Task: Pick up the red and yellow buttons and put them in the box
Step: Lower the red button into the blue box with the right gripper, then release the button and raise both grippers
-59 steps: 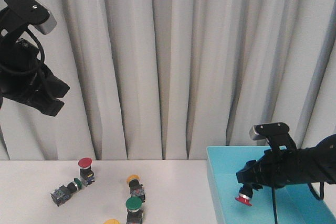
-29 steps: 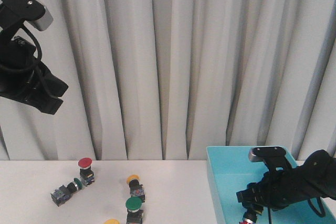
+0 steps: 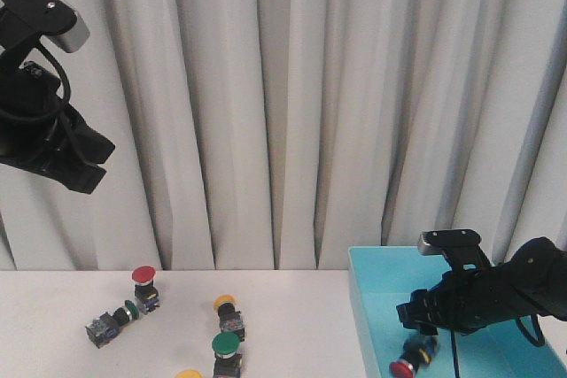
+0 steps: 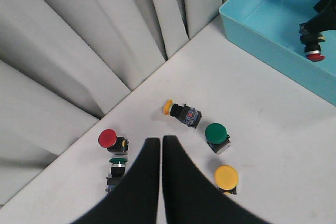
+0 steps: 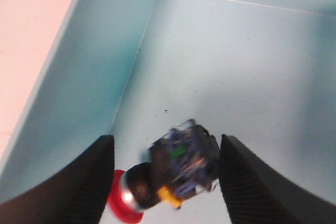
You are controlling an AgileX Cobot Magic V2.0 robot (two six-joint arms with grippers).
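Observation:
My right gripper is open, low inside the turquoise box. A red button sits blurred between its spread fingers, touching neither, cap toward the box's near wall. In the front view that red button is just under the right gripper. On the table remain a red button, a yellow button standing cap up, and a yellow button on its side. My left gripper is shut and empty, held high above them.
Two green-capped buttons are among the others: one upright, one on its side. The box's left wall stands between the table's buttons and the right arm. Grey curtains hang close behind the table.
The right gripper came down into the box with the red button, then opened; the button has left its jaws and is dropping. The left arm has barely moved.

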